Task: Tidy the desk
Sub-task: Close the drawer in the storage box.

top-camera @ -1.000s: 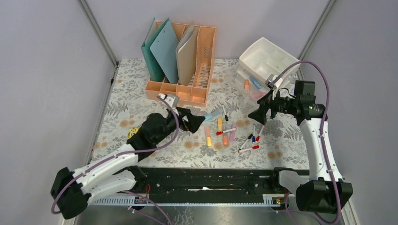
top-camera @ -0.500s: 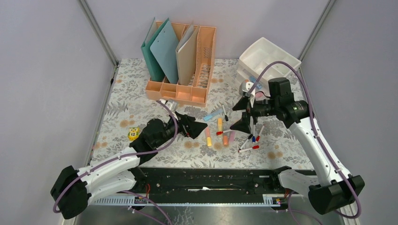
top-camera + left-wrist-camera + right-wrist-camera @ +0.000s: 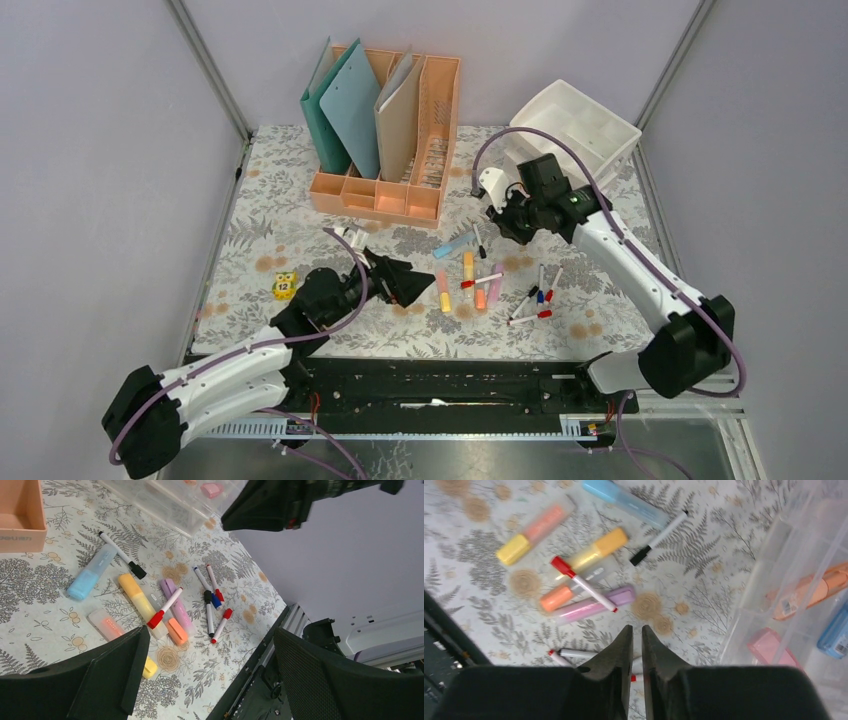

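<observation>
- The tabletop (image 3: pixel 275 215) fills the middle of the top view, under a pale cloth printed with grey ferns and tan flowers.
- Plain grey-lilac walls (image 3: pixel 100 150) close it in on three sides, and a black rail (image 3: pixel 430 385) runs along its lower edge.
- A peach rack (image 3: pixel 400 200) stands at upper centre with folders (image 3: pixel 350 110) leaning in its slots.
- A white drawer unit (image 3: pixel 575 115) sits at upper right, partly crossed by the right arm's purple cable (image 3: pixel 500 135).
- Highlighters (image 3: pixel 468 265) lie scattered at centre, thin pens (image 3: pixel 535 300) just to their right, some of them touching or crossing.
- A small yellow item (image 3: pixel 285 286) lies alone at centre left.
- The left gripper (image 3: pixel 205 635) is left of the highlighters, jaws spread wide, holding nothing.
- The right gripper (image 3: pixel 637 628) is between the drawer unit and the highlighters, its fingers pinched to a thin slit with nothing between them.
</observation>
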Robot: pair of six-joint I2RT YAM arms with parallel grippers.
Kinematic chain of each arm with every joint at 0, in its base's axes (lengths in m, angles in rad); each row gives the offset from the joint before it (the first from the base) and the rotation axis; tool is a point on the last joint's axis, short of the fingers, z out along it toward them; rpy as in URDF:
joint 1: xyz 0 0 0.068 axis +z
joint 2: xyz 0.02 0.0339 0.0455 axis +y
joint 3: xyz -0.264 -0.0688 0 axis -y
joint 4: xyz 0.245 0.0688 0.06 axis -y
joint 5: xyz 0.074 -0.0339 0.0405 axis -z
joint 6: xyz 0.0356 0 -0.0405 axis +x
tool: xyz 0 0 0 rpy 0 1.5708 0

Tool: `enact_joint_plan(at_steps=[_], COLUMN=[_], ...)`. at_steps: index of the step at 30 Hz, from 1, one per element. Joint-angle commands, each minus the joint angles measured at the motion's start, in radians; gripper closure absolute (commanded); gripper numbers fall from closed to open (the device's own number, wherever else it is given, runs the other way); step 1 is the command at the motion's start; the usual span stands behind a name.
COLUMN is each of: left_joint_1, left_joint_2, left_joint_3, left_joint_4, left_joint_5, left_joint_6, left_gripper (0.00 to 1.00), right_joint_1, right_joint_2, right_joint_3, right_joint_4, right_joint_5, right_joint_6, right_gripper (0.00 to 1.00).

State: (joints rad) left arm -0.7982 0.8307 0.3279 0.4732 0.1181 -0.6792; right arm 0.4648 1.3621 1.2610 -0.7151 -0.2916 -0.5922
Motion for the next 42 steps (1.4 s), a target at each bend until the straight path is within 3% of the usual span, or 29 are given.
enact_joint_plan(at_steps=[1,14,23,30,37,38,39,42], left_joint_1=[0.004,0.004,0.004,0.004,0.004,0.005,0.004,0.004], left_joint_2=[-0.051,-0.071,0.013,0.068,0.07,0.071,0.071,0.067], left_joint_3=[-0.026,0.012,-0.005,-0.053,-0.063,-0.063,-0.063,-0.073], left_joint_4=[0.033,-0.058,0.098,0.251,0.276,0.276,0.277,0.284], left_joint_5=[-0.029,-0.062,-0.065,-0.038,-0.014,-0.007,-0.002,0.006], left_joint_6=[-0.007,0.039,-0.023,-0.088,-0.074,-0.071,-0.071,-0.071], left_gripper=[0.01,0.01,0.01,0.01,0.01,0.01,0.01,0.01], right_joint_1=[0.011,0.012,0.012,0.012,0.003,-0.003,-0.009,-0.025], right_joint_2=[0.044,0.053,-0.019,0.042,0.153,0.168,0.178,0.193], right_joint_3=[0.049,-0.016,-0.07,-0.058,-0.015,-0.002,0.011,0.04], right_joint_4=[0.068,0.13,0.139,0.139,0.14,0.346,0.373,0.376], right_joint_5=[0.199,0.04,0.039,0.039,0.038,0.561,0.633,0.651], right_joint_6=[0.023,0.121,0.11,0.11,0.105,0.025,0.013,0.011], right_gripper=[0.83,0.86,0.86,0.86,0.86,0.83,0.83,0.82])
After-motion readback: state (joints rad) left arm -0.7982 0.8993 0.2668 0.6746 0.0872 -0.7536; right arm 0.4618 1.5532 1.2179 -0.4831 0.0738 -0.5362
